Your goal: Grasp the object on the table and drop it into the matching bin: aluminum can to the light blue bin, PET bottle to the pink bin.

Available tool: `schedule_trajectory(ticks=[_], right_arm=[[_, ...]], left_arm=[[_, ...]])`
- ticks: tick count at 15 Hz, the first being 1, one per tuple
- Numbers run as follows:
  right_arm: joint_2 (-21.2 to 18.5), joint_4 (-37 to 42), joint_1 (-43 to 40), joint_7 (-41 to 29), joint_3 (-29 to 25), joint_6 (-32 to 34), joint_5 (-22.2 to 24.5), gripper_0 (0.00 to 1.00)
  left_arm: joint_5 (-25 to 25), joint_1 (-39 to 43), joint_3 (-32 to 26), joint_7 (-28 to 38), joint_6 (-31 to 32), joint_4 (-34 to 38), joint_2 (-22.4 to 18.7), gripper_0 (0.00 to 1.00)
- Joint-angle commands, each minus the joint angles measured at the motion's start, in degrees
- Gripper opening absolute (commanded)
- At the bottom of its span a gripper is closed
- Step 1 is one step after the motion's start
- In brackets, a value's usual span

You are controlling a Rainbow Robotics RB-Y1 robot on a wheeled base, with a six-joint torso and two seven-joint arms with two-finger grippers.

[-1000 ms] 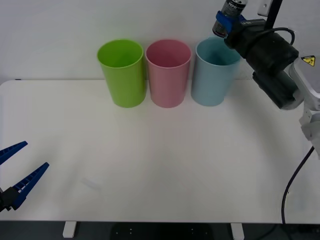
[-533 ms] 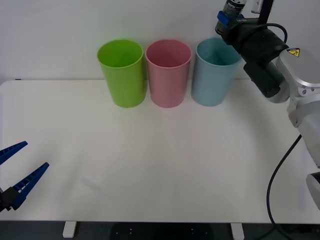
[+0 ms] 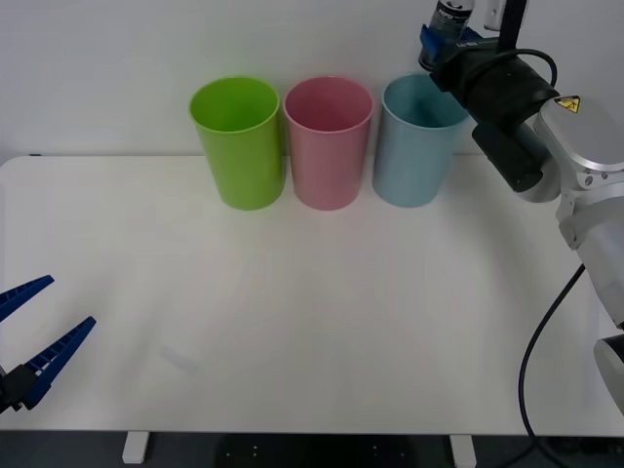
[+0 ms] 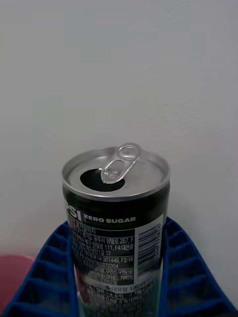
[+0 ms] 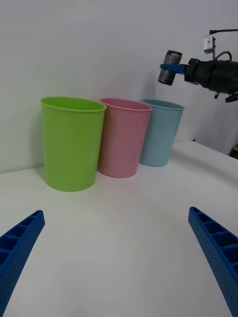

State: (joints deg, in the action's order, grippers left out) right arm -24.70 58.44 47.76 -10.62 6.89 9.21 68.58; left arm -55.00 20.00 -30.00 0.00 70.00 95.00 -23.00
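Observation:
My right gripper (image 3: 444, 39) is opening around the aluminum can (image 4: 117, 223), a silver can with dark print and a raised pull tab. It holds the can (image 3: 452, 14) upright in the air, above the right part of the light blue bin's rim (image 3: 421, 141). The left wrist view shows the can (image 5: 169, 67) high over the light blue bin (image 5: 159, 132). The pink bin (image 3: 328, 142) stands left of the blue one. My left gripper (image 3: 34, 336) is held open above the table's near left edge.
A lime green bin (image 3: 239, 141) stands left of the pink one, all three in a row at the back of the white table (image 3: 312, 312). A white wall rises right behind them. The right arm's black cable (image 3: 546, 341) hangs at the right.
The right arm has swung inward, and the can has edged slightly down over the light blue bin. The left arm has not moved.

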Motion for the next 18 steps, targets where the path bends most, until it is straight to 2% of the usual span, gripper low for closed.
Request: schedule_trajectory(ticks=[1, 8, 13, 18], right_arm=[[0.0, -0.08, -0.03, 1.21, -0.04, 0.01, 0.15, 1.0], [-0.61, 1.76, -2.06, 2.8, -0.04, 1.33, -0.29, 1.0], [-2.46, 14.24, -11.02, 2.71, 0.05, 2.12, -0.47, 1.0], [-6.5, 24.35, -20.6, 3.32, -0.74, 8.54, -3.02, 1.0]], left_arm=[[0.0, 0.0, 0.0, 0.0, 0.0, 0.0, 0.0, 1.0], [0.0, 0.0, 0.0, 0.0, 0.0, 0.0, 0.0, 1.0], [0.0, 0.0, 0.0, 0.0, 0.0, 0.0, 0.0, 1.0], [0.0, 0.0, 0.0, 0.0, 0.0, 0.0, 0.0, 1.0]])
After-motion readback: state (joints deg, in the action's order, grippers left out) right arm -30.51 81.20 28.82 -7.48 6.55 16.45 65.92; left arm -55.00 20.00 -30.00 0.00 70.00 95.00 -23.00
